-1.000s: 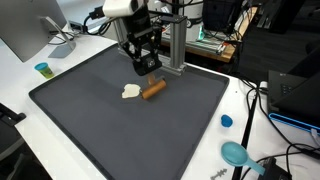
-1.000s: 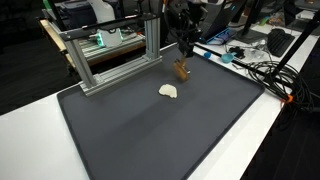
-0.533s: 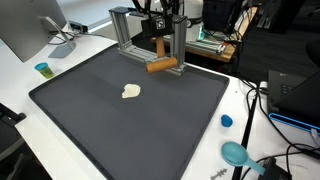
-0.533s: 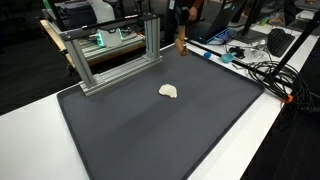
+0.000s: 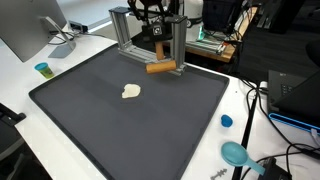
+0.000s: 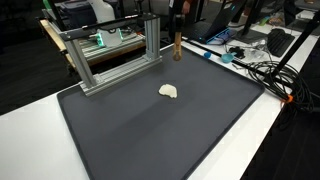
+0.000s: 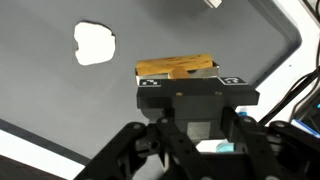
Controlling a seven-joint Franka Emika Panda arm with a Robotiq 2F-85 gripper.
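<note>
My gripper point(image 5: 159, 58) point(image 6: 177, 32) is shut on a brown, stick-shaped piece point(image 5: 160, 68) point(image 6: 177, 47) and holds it in the air above the far edge of the dark mat point(image 5: 120, 130), just in front of the aluminium frame point(image 5: 125, 28). In the wrist view the brown piece point(image 7: 175, 67) lies crosswise just beyond the gripper point(image 7: 182, 82). A small white lump point(image 5: 131, 92) point(image 6: 169, 91) point(image 7: 95, 43) rests on the mat, apart from the gripper and below it.
The aluminium frame point(image 6: 100, 60) stands along the mat's far side. A teal cup point(image 5: 42, 69) and a monitor point(image 5: 25, 30) sit off one side of the mat. A blue cap point(image 5: 226, 121), a teal scoop point(image 5: 236, 153) and cables point(image 6: 255, 70) lie off another.
The gripper has risen from the mat beside the white lump, carrying the brown piece up and toward the frame. The lump has stayed in place.
</note>
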